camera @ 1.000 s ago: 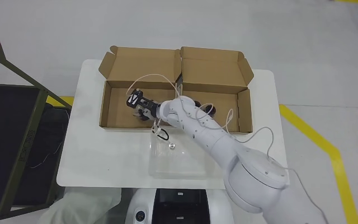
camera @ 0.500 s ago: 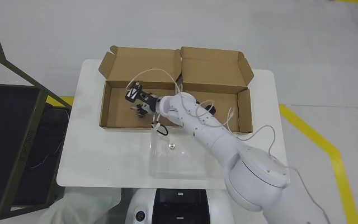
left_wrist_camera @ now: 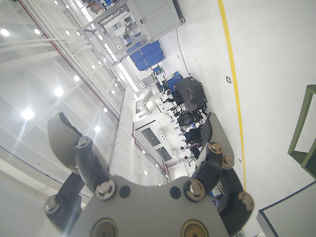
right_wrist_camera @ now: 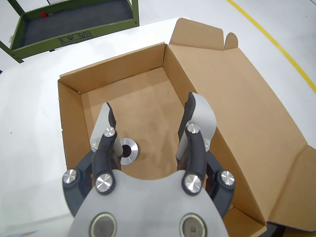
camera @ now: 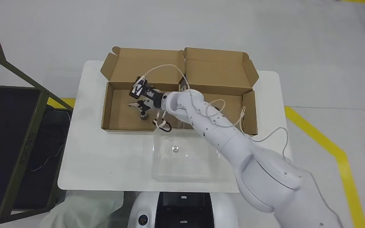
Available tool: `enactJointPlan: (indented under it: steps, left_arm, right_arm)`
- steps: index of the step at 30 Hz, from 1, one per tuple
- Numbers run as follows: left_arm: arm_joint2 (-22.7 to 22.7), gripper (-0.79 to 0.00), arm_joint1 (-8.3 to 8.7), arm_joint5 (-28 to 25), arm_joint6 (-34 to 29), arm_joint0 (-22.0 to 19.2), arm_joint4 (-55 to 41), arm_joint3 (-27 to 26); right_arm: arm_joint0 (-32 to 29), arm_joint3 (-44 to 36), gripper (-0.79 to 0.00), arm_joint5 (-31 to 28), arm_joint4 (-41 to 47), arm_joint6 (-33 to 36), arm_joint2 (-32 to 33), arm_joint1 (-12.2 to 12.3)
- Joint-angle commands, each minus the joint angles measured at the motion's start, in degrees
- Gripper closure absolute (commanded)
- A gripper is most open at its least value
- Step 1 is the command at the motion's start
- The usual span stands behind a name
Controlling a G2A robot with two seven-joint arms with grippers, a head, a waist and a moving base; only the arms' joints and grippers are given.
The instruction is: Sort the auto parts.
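Observation:
My right gripper (right_wrist_camera: 149,103) hangs open well above the left cardboard box (right_wrist_camera: 170,75). A silver metal ring (right_wrist_camera: 127,151) with a dark hole lies flat on the box floor, far below the fingers (right_wrist_camera: 108,119) and not held. From above, the right gripper (camera: 140,106) is over the middle of the left box (camera: 117,111), with the arm stretched across from the right. My left gripper (left_wrist_camera: 134,119) is open and holds nothing, pointing out into the room.
A second open cardboard box (camera: 228,108) stands to the right of the first. A clear plastic tray (camera: 188,168) sits in front of the boxes with a small silver part (camera: 175,149) in it. A green cart (right_wrist_camera: 74,20) stands beside the table's left edge.
The right gripper has risen, and its wrist has turned. The left arm has not visibly moved.

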Motion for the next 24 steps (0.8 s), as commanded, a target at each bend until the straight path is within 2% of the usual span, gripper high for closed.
enactJointPlan:
  steps: [1,6,13,18,24]
  left_arm:
    - [0.0,-0.785,0.0,0.0,0.0,0.0,0.0,0.0]
    - [0.0,-0.785,0.0,0.0,0.0,0.0,0.0,0.0]
    - [0.0,-0.785,0.0,0.0,0.0,0.0,0.0,0.0]
    - [0.0,-0.785,0.0,0.0,0.0,0.0,0.0,0.0]
    - [0.0,-0.785,0.0,0.0,0.0,0.0,0.0,0.0]
  right_arm:
    - [-0.84,-2.41,-0.579,-0.61,-0.98,-0.44,1.17,1.48]
    - [-4.21,-10.81,-0.588,-0.68,-3.35,1.49,5.56,5.8]
    - [-13.29,-29.6,-0.646,-0.18,-7.67,12.34,13.48,11.95]
    - [-23.35,-46.37,-0.665,-3.63,-9.5,20.97,21.63,16.35]
    - [-31.89,-57.42,-0.677,-10.01,-7.24,26.89,28.74,19.36]
